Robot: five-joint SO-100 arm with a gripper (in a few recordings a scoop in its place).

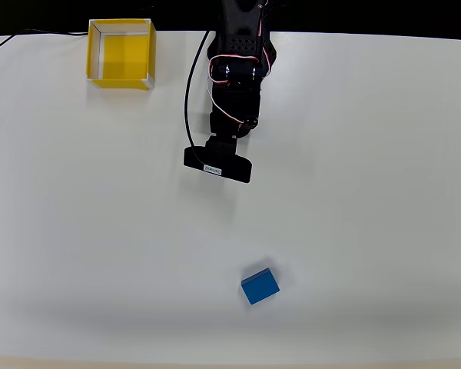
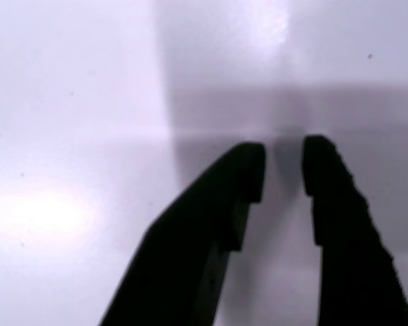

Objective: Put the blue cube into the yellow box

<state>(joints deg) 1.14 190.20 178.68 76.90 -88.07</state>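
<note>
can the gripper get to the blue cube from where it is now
Probably yes. The blue cube sits alone on bare white table, with nothing between it and the arm. The gripper holds nothing, its fingers slightly apart.

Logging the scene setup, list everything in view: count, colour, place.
blue cube: 1, bright blue, lower centre of the overhead view, lying apart from everything else.
yellow box: 1, yellow with pale rim, top left near the table's far edge, nothing inside.
table: 1, white, under it all.
cable: 1, black, running beside the arm.
arm: 1, black, top centre.
hand: 1, black, fingers slightly apart, holding nothing, over bare table.
</note>
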